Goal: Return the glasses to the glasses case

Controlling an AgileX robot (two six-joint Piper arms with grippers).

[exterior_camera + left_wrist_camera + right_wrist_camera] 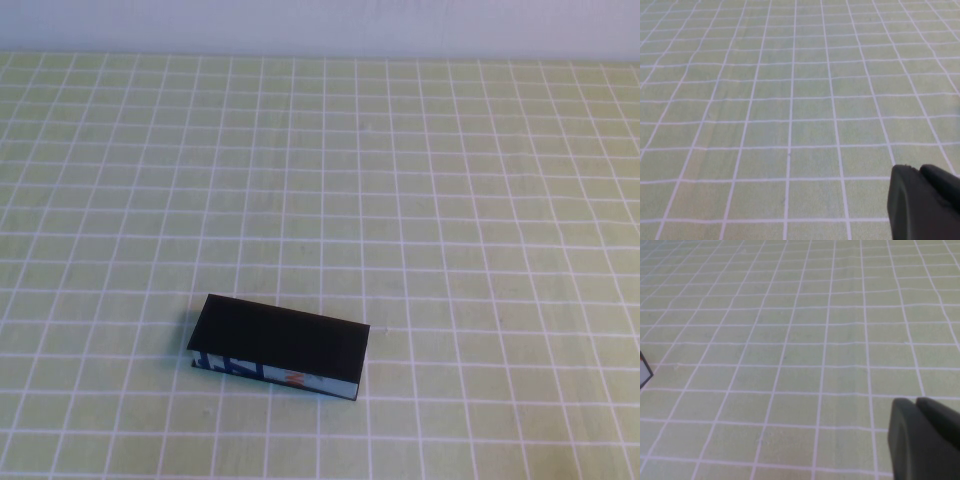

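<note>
The glasses case (pixel 278 347) is a black box with a blue, white and orange printed front edge. It lies near the front of the table in the high view with its lid down. A corner of the case (pixel 644 370) shows at the edge of the right wrist view. The glasses are out of view in every frame. My left gripper (pixel 919 169) hangs over bare tablecloth, with its two black fingers pressed together and nothing between them. My right gripper (pixel 915 401) is the same, shut and empty, well away from the case. Neither arm shows in the high view.
A green tablecloth with a white grid (pixel 400 200) covers the whole table. A pale wall (pixel 320 25) runs along the far edge.
</note>
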